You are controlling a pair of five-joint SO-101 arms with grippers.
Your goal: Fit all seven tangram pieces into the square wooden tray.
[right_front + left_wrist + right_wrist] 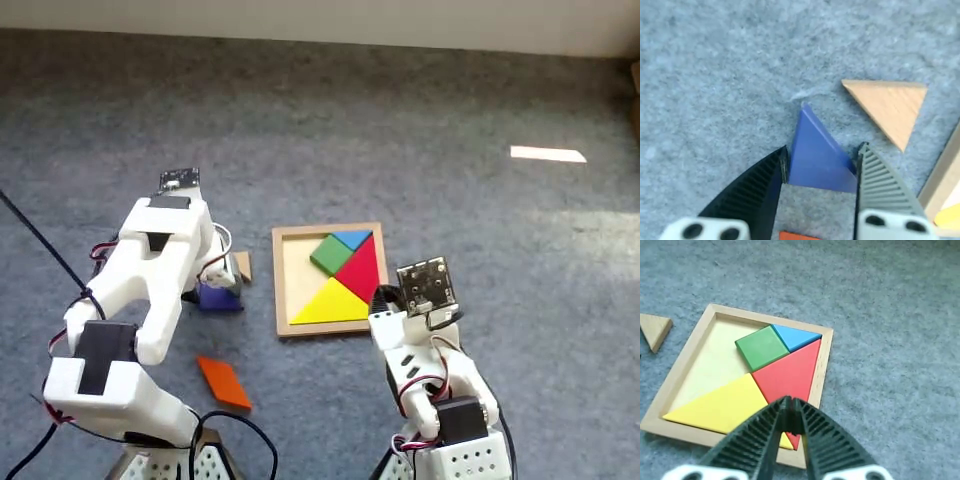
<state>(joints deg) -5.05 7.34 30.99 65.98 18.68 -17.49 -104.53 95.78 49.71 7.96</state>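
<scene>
The left fingers [765, 185] are closed to a middling width on the dark blue triangle [817, 162]. The black one is against one slanted edge and the grey one against the opposite corner, and the piece lies flat on the grey carpeted tabletop [715, 75]. Just past the tips, on the grey finger's side, lies a bare wooden triangle [887, 107], apart from the blue one. Farther out on that side runs a strip of the square wooden tray [940, 175]. Back toward the wrist a sliver of orange shows, which the high view gives whole as an orange parallelogram [224, 383], well apart from the tray. From above, the left arm's body covers most of the grasp and a patch of dark blue peeks out beside it. The right fingers [760, 440] are drawn almost together with a thin gap and hold nothing. Their tips are over the narrow corner of the red triangle [790, 375], near the tray's rim; whether they touch it cannot be told. Ahead of the tips sit the green square [761, 347] and the light blue triangle [795, 336]. Beside them lies the yellow triangle [720, 405], all four seated in the tray, with bare tray floor toward the wooden triangle.
</scene>
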